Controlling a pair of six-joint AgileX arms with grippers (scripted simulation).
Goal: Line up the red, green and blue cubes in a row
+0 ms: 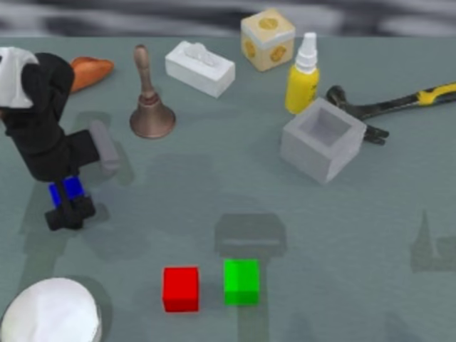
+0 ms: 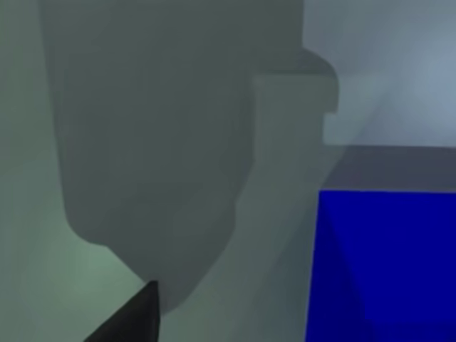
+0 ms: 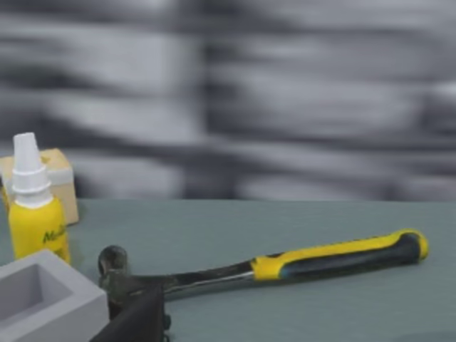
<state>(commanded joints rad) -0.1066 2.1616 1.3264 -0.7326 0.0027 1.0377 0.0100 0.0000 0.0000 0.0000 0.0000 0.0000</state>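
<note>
The red cube (image 1: 180, 288) and the green cube (image 1: 241, 281) sit side by side near the table's front edge, a small gap between them. The blue cube (image 1: 65, 189) is at the left of the table, under my left arm. My left gripper (image 1: 69, 208) is down around it and open. In the left wrist view the blue cube (image 2: 388, 263) fills one side, and one dark fingertip (image 2: 135, 320) stands well apart from it; the other finger is hidden. My right arm is parked outside the top view, with one dark fingertip (image 3: 139, 317) showing and nothing held.
Along the back stand an orange object (image 1: 89, 71), a bronze bell (image 1: 149, 114), a white box (image 1: 199, 68), a cream cube (image 1: 267, 39) and a yellow bottle (image 1: 301, 82). A grey hollow box (image 1: 322, 139) and a hammer (image 1: 399, 100) lie right. A white round dish (image 1: 50, 313) sits front left.
</note>
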